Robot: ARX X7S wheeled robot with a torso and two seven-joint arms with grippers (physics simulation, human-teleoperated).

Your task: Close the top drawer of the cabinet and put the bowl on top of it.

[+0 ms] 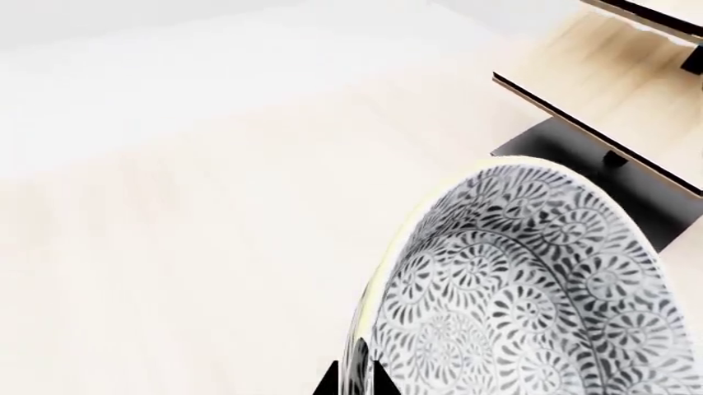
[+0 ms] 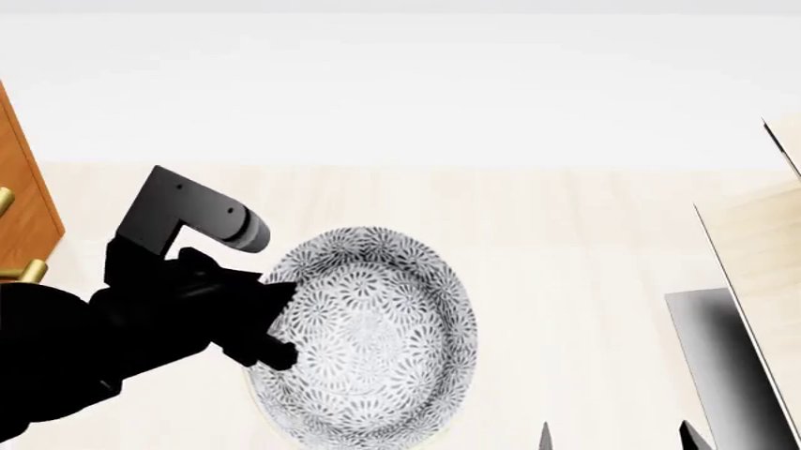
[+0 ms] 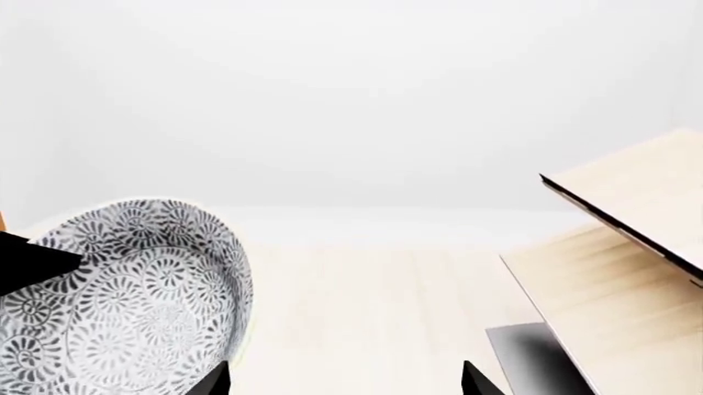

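Note:
The bowl (image 2: pixel 370 337), white with a dense grey leafy pattern, sits low in the middle of the head view. My left gripper (image 2: pixel 281 323) is shut on its left rim. In the left wrist view the rim runs between the two dark fingertips of the left gripper (image 1: pixel 357 380), and the bowl (image 1: pixel 528 288) fills the area beside them. My right gripper (image 3: pixel 346 383) is open and holds nothing, with the bowl (image 3: pixel 121 304) just outside one fingertip. Only a reddish-brown sliver of the cabinet (image 2: pixel 22 187) with brass handle ends shows at the far left. I cannot make out the top drawer there.
Pale wood panels (image 2: pixel 757 272) over a dark grey base (image 2: pixel 714 356) stand at the right, and also show as panels (image 1: pixel 615 90) and panels (image 3: pixel 626 247) in the wrist views. The right gripper's tips (image 2: pixel 613 439) lie between bowl and panels. Pale floor and a white wall lie beyond.

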